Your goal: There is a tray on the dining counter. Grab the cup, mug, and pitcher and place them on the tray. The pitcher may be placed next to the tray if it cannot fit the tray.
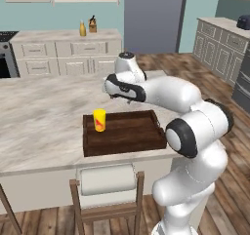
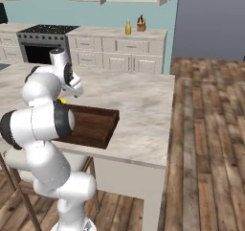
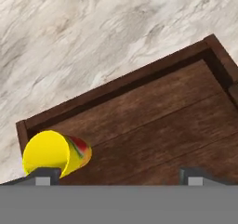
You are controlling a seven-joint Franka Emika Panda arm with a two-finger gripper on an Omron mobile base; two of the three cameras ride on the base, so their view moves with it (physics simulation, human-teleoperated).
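Note:
The dark brown tray lies on the dining counter near its front edge. The yellow cup with its red-orange mark stands upright in the tray's left part. In the hand view the cup sits in a tray corner just beside my left fingertip. My gripper is open above the tray floor, with nothing between its fingers. The mustard pitcher stands on the far wall counter, also visible as the pitcher from the right. The mug is in the open wall cabinet at the back.
A brown knife block stands next to the pitcher. A wooden stool with a white seat is tucked under the counter's front edge. A stove is at the back left. Wooden floor runs right of the island.

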